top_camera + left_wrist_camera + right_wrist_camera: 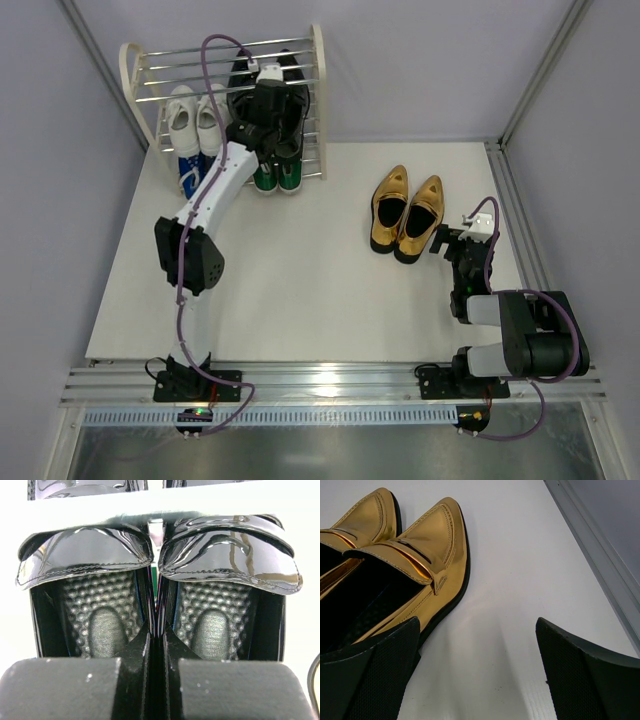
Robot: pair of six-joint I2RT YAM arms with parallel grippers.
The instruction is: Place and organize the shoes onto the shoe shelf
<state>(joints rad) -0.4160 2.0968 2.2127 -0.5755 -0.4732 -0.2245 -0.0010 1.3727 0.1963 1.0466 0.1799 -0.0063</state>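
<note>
Already, white sneakers [195,112], blue sneakers [190,172] and green sneakers [277,178] were racked on the shoe shelf [318,60]; black loafers [85,555] were pinched there by the left gripper [157,630]; gold shoes [407,212] were left on the desk [300,290] beside the released right gripper [477,650].

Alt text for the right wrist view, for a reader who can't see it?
A pair of shiny gold pointed shoes lies on the white table, toes pointing away. The right end effector is open, one black finger beside one shoe, the other over bare table.
</note>
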